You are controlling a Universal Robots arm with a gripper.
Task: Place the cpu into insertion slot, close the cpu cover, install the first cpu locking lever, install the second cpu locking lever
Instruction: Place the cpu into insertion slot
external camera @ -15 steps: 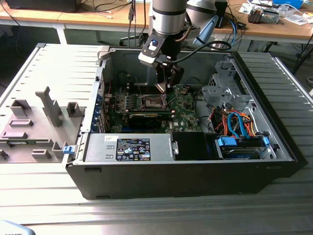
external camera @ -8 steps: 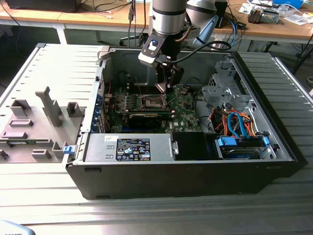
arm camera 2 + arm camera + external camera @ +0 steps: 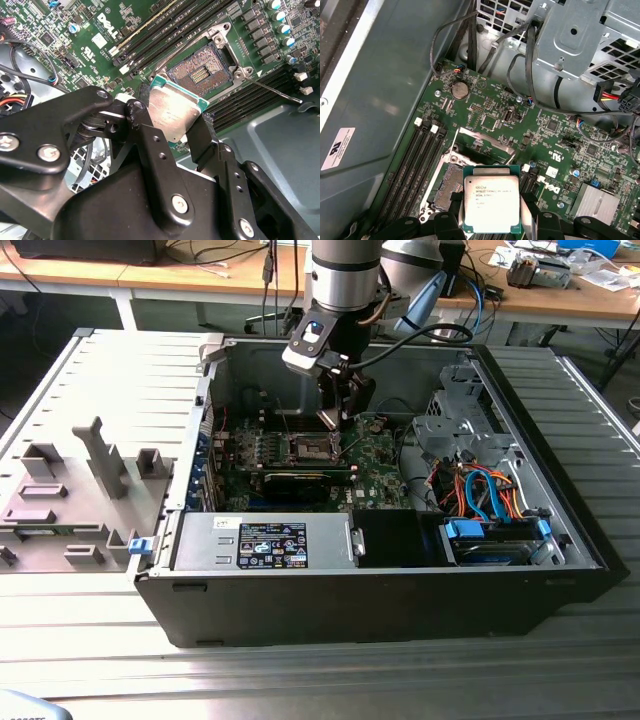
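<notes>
In both wrist views my gripper [image 3: 173,120] [image 3: 492,226] is shut on the cpu [image 3: 176,109] [image 3: 491,202], a flat square chip with a silver face and a green edge, pinched at two opposite sides by the black fingers [image 3: 145,132]. The chip hangs tilted just above and beside the insertion slot [image 3: 202,70] [image 3: 446,184], whose dark contact field lies uncovered inside a silvery rim. The cpu cover [image 3: 482,144] stands swung up at the socket's far side. A thin wire locking lever [image 3: 275,90] sticks out beside the socket. In the exterior view my gripper [image 3: 338,418] reaches into the open case over the insertion slot [image 3: 305,447].
Long black memory slots [image 3: 170,25] [image 3: 417,155] flank the socket. A coin battery [image 3: 459,90], loose cables [image 3: 520,65] and a metal drive cage [image 3: 580,35] lie beyond it. The case wall [image 3: 380,100] is close by. A power supply [image 3: 265,540] sits at the case front.
</notes>
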